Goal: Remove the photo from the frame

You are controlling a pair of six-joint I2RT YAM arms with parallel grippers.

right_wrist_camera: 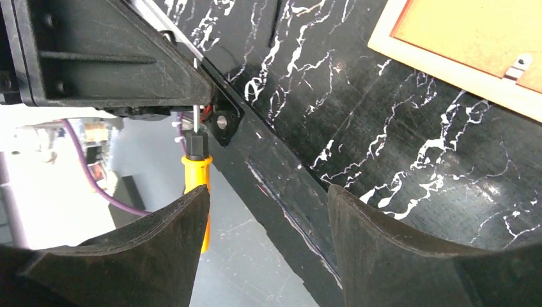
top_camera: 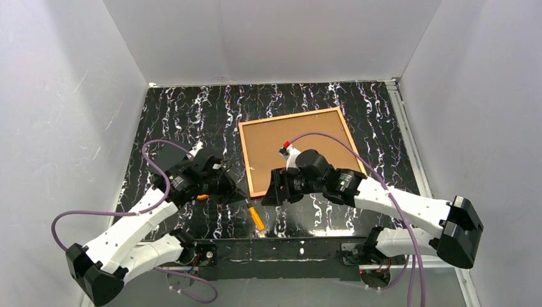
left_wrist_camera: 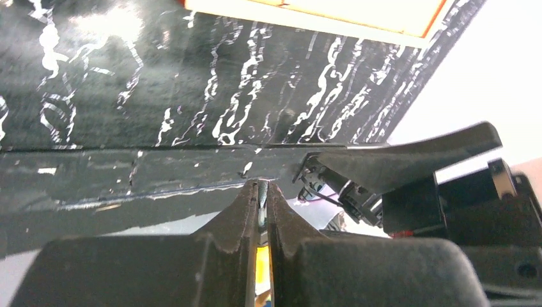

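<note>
From above, the frame [top_camera: 287, 116] lies flat on the black marbled surface [top_camera: 192, 115], toward the far edge and a little right of the middle. It is turned face down, and the photo [top_camera: 265, 153] shows only its plain brown board back inside the border. The right arm reaches over the frame's near right corner. The left tool [top_camera: 238, 195] and the right tool [top_camera: 267, 197] meet just off the frame's near left corner. An orange-handled screwdriver [top_camera: 256, 219] slants from them toward the middle of the near edge.

In the left wrist view, the left tool [left_wrist_camera: 259, 192] is clenched on the screwdriver's [left_wrist_camera: 262, 265] thin metal shaft, with yellow handle showing below the pads. The frame [left_wrist_camera: 319, 22] runs along the top, well apart from the tool.

In the right wrist view, the right tool [right_wrist_camera: 265, 211] stands wide apart with nothing between its jaws. The screwdriver [right_wrist_camera: 195, 179] hangs just beside one finger, its shaft rising into the left tool [right_wrist_camera: 192, 83]. The frame's [right_wrist_camera: 447, 70] pale back edge crosses the upper right corner. A small metal clip [right_wrist_camera: 516, 67] sits over the photo's [right_wrist_camera: 486, 32] board.
</note>
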